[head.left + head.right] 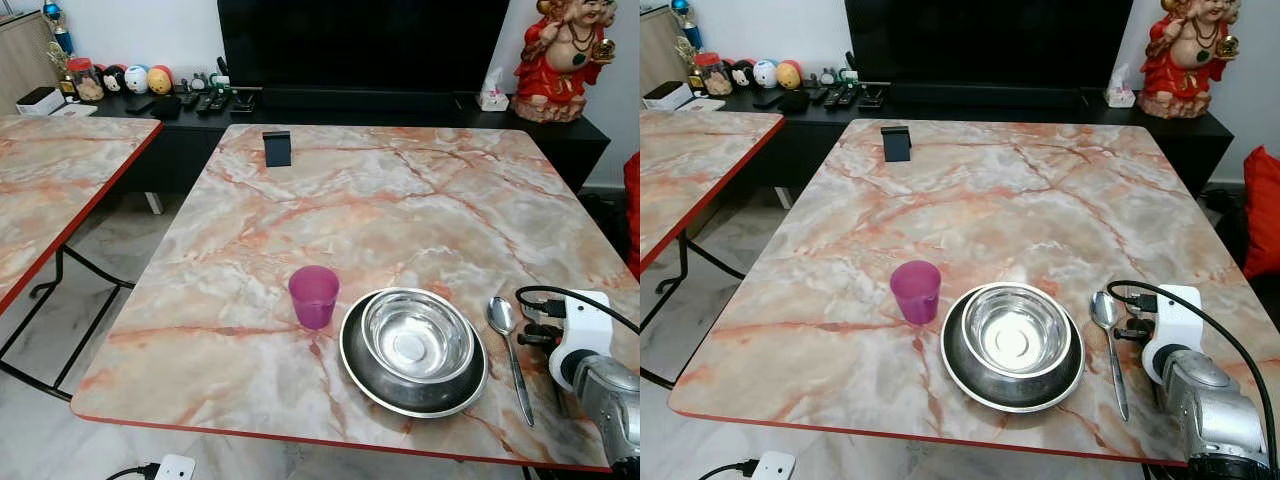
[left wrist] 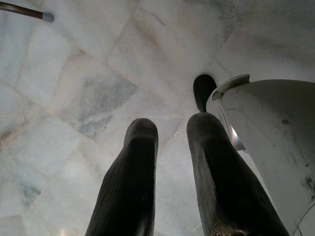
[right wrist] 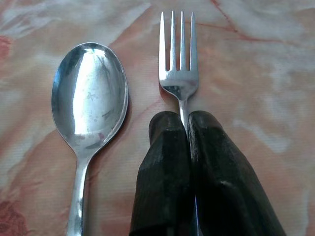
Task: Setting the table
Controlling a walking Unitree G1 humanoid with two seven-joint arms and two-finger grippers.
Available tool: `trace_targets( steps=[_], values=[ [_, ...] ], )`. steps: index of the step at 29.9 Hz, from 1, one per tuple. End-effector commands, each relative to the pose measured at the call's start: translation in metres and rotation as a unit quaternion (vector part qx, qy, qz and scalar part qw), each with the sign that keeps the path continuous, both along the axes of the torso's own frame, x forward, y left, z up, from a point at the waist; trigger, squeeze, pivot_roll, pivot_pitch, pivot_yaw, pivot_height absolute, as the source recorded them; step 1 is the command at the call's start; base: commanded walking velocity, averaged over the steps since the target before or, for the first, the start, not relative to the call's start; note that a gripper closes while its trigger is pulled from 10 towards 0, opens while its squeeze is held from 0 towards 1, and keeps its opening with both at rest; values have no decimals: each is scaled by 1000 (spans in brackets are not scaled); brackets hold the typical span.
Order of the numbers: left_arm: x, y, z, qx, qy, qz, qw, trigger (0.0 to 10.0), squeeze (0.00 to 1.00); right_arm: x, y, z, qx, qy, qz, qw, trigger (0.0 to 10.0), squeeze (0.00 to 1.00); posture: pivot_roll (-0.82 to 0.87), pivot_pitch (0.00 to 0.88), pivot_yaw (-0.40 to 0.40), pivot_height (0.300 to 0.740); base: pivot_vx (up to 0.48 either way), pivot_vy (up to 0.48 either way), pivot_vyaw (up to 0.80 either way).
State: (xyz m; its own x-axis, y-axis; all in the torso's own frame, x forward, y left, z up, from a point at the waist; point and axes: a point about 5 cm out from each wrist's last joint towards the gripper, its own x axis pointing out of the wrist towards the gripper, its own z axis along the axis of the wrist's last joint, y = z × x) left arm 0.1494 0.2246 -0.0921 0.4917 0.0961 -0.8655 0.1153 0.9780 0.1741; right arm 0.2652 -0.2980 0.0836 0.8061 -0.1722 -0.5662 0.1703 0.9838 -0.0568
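Fork, a four-tined silver metal one (image 3: pixel 180 73), lies flat on the peach-and-white marble-patterned table top (image 1: pixel 400 200), its handle pinched between the two black fingers of the right gripper (image 3: pixel 186 125), which are clenched tight on it just behind the tines. Just beside the fork, parallel and not touching it, lies a shiny silver metal spoon (image 1: pixel 507 345) with its bowl turned up and pointing to 12 o'clock, handle running back towards 6 o'clock. The right arm, silver with a white wrist housing (image 1: pixel 580 335) and a black cable looped over it, sits at the table's 4 o'clock corner, immediately at 3 o'clock of the spoon.

At 9 o'clock of the spoon, near but apart from it, a polished steel bowl (image 1: pixel 417 335) rests inside a wider, darker round steel plate (image 1: pixel 372 385). At 9 o'clock of the plate, close to its rim, stands an upright translucent purple plastic cup (image 1: pixel 314 296). Far off at 12 o'clock, near the table's far edge, a small black rectangular stand (image 1: pixel 277 148) is set upright.

The left gripper (image 2: pixel 172 130) hangs over pale grey marble floor tiles (image 2: pixel 98 88), its two black fingers released with a clear gap between them, gripping nothing, beside a white rounded body part (image 2: pixel 270 142).
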Motion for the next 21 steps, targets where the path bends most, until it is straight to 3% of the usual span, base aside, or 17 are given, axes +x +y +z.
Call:
trace_targets(
  steps=[1,9,12,21],
  values=[
    [-2,4,0,2,5,1,1000,10000,0,1,5,1,7,-2,8,1000,10000,0,-23,0,20,727,0,0,0],
    [-2,5,0,3,5,1,1000,10000,0,0,6,0,5,0,10,1000,10000,0,-23,0,22,727,0,0,0],
    [-2,5,0,4,5,0,1000,10000,0,0,6,-1,1,2,12,1000,10000,75,-26,0,24,727,0,0,0],
    [-2,5,0,4,5,0,1000,10000,0,2,9,-2,3,2,16,1000,10000,71,-22,0,23,727,0,0,0]
  ],
)
